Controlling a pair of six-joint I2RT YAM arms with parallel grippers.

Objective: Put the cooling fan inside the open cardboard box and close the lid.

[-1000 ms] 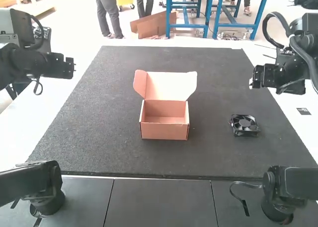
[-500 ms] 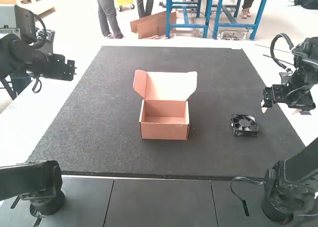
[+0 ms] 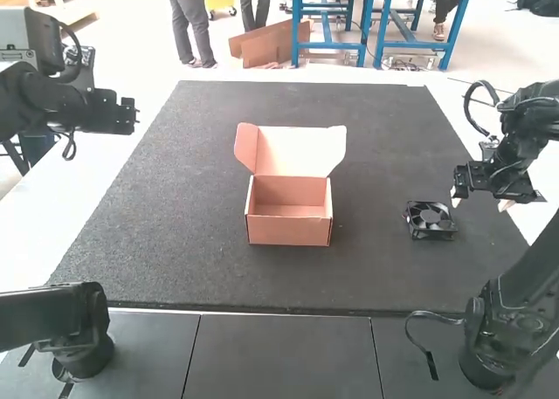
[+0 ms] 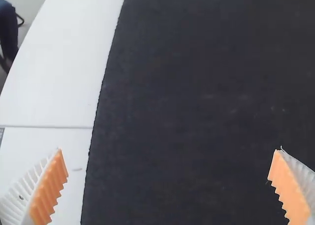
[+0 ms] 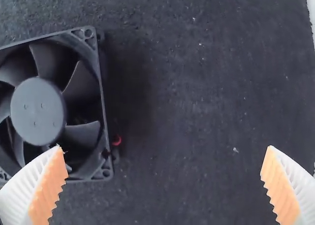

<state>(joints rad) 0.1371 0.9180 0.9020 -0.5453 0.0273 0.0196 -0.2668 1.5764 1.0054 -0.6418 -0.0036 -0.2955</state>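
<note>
Fan (image 5: 49,107) lies flat on the mat (image 3: 175,207), right of the open cardboard box (image 3: 289,209) — my right gripper (image 5: 162,158) hangs near it, fingers wide apart; my left gripper (image 4: 167,158), likewise spread, over the mat's left edge.

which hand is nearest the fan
The right hand, open above and beside the cooling fan; the left hand, also open, hangs at the far left edge of the mat, beyond the cardboard box.

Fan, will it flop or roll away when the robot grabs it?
Probably stiff, not floppy: the fan has a square, hard-looking frame. It lies flat on the mat, so it likely won't roll. Its thin blades might be delicate, so gripping the frame's edges seems safer.
</note>
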